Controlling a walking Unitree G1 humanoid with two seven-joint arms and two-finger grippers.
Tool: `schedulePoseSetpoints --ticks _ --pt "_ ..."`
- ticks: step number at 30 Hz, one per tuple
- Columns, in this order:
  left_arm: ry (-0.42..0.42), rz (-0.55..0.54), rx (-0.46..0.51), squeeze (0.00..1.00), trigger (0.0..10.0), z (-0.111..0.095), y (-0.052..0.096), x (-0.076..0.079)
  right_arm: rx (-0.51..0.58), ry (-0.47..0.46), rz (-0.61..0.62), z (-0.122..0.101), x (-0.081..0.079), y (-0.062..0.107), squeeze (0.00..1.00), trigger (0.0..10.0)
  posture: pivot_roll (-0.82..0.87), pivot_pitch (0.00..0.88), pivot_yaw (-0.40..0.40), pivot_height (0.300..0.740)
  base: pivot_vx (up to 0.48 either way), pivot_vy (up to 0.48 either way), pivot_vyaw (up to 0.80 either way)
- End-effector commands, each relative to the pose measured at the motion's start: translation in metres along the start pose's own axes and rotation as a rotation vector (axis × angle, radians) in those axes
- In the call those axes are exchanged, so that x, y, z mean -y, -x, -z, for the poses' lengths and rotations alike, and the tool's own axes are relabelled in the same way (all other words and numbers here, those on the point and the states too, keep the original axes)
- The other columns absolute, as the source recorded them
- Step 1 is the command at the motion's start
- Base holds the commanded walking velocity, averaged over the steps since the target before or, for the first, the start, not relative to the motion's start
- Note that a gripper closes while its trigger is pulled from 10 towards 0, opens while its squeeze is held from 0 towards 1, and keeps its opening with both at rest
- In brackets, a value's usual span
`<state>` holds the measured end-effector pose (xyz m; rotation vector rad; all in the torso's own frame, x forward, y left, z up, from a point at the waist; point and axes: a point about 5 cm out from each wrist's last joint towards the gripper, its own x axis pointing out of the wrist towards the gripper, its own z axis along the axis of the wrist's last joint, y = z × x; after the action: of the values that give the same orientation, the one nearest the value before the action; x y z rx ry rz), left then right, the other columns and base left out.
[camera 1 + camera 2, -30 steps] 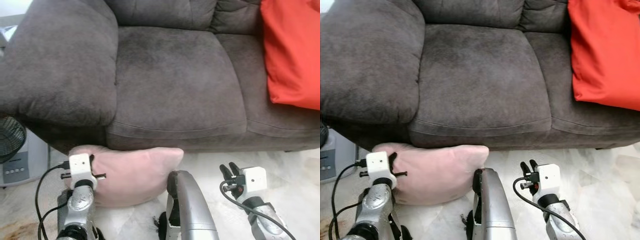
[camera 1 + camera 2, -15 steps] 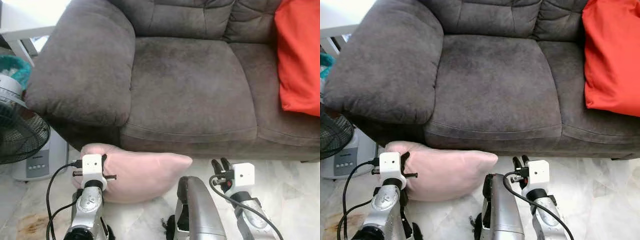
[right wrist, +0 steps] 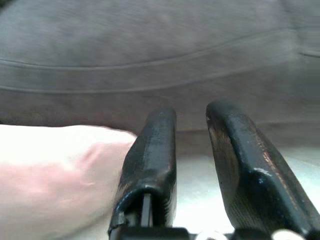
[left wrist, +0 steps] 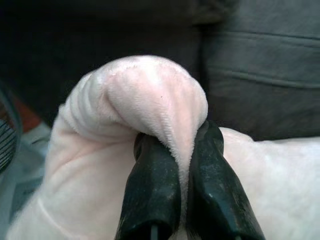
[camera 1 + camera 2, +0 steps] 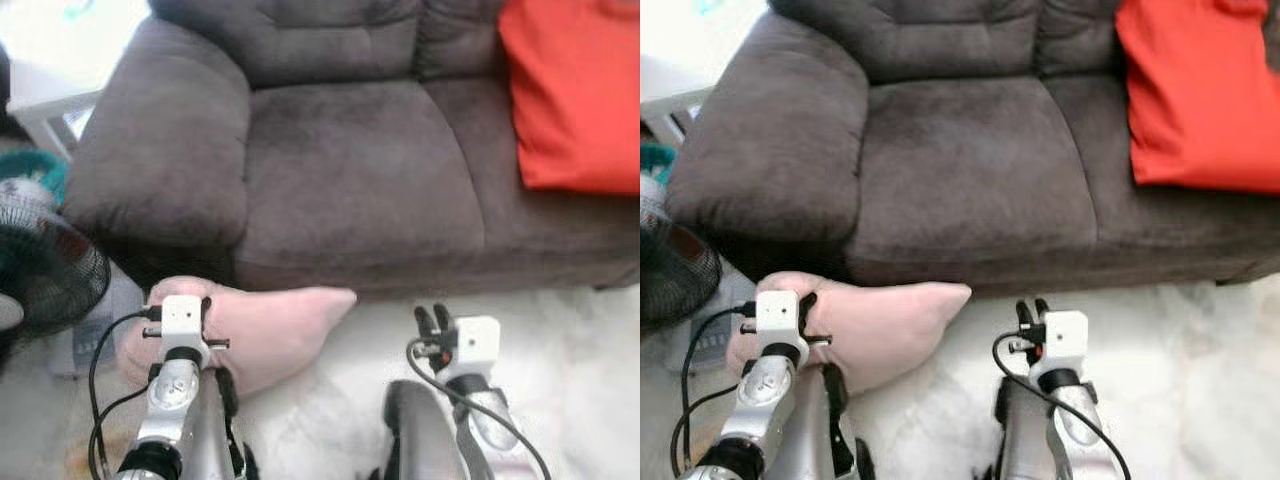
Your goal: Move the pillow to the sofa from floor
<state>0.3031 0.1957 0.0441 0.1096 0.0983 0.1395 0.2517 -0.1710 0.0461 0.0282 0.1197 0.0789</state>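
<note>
Pale marble floor [image 5: 560,340] (glossy), black fan [image 5: 50,280] nearby.

Home living room: grey sofa [image 5: 350,170]; floor fan [image 5: 45,280]

The pillow [image 4: 150,95] is soft, fuzzy pink cloth, the sofa [image 5: 350,170] is matt grey-brown napped cloth, the red cushion [image 5: 575,95] is smooth matt cloth, and the left gripper [image 4: 182,160] has slightly glossy black fingers.

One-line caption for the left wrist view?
Left end effector pinching a fold of the pink pillow before the grey sofa.
</note>
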Motion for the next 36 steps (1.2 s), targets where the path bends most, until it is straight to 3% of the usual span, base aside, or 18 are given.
schedulePoseSetpoints --ticks 1,12,36 --pt "-0.008 -0.010 0.084 0.00 10.0 -0.020 -0.010 -0.004 -0.033 -0.012 0.015 0.010 0.002 0.002 0.00 10.0 0.04 0.049 0.003 0.472 -0.386 0.000 0.00" --pt "-0.013 -0.017 0.081 0.00 10.0 -0.020 -0.010 -0.008 -0.077 -0.017 0.019 0.025 0.006 0.000 0.00 10.0 0.04 0.020 0.001 0.472 -0.023 0.000 0.00" --pt "-0.002 -0.018 0.068 0.00 10.0 -0.018 -0.010 -0.006 -0.099 -0.017 0.016 0.040 0.012 -0.001 0.00 10.0 0.04 0.033 -0.008 0.472 -0.363 0.000 0.00"
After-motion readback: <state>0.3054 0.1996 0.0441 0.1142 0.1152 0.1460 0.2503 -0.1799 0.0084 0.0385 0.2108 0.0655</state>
